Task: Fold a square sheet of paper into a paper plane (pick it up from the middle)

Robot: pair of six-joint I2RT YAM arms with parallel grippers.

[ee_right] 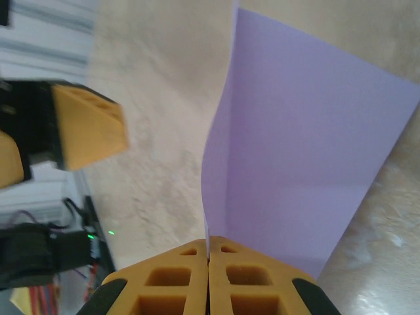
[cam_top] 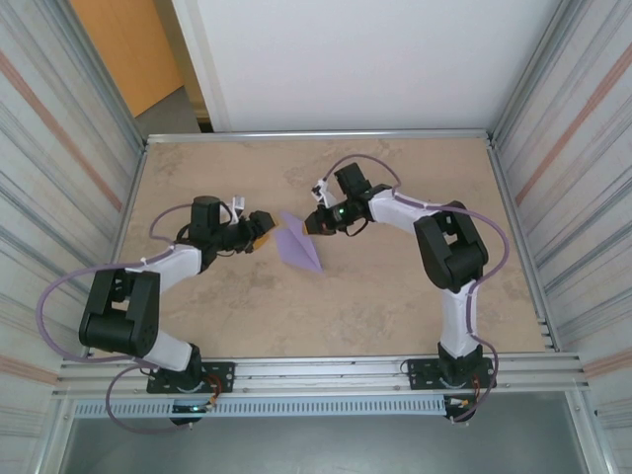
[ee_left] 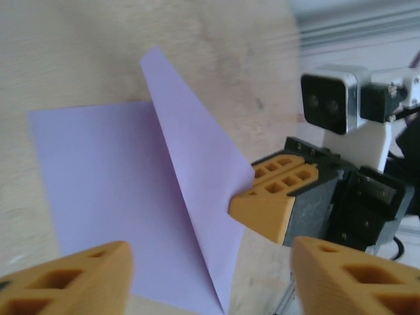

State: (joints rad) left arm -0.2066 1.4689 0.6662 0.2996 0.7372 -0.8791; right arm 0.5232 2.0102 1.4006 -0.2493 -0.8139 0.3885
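The square sheet of paper [cam_top: 297,246] is pale lilac and lies mid-table, creased from one side to the opposite side. One part rests flat [ee_left: 105,190] and a flap [ee_left: 197,177] stands up from the crease. My right gripper [cam_top: 309,225] is shut on the raised flap's edge; in the right wrist view its fingers [ee_right: 208,248] meet on the thin edge of the paper [ee_right: 302,151]. My left gripper [cam_top: 264,231] is open at the sheet's left side, its fingertips [ee_left: 210,275] spread wide over the paper's near corner and touching nothing. The right gripper's orange fingers [ee_left: 275,197] face it.
The beige marbled tabletop [cam_top: 395,296] is framed by aluminium rails, with corrugated metal walls on both sides. One left finger [ee_right: 88,128] sits close to the paper across from the right gripper. Both arm bases stand at the near edge.
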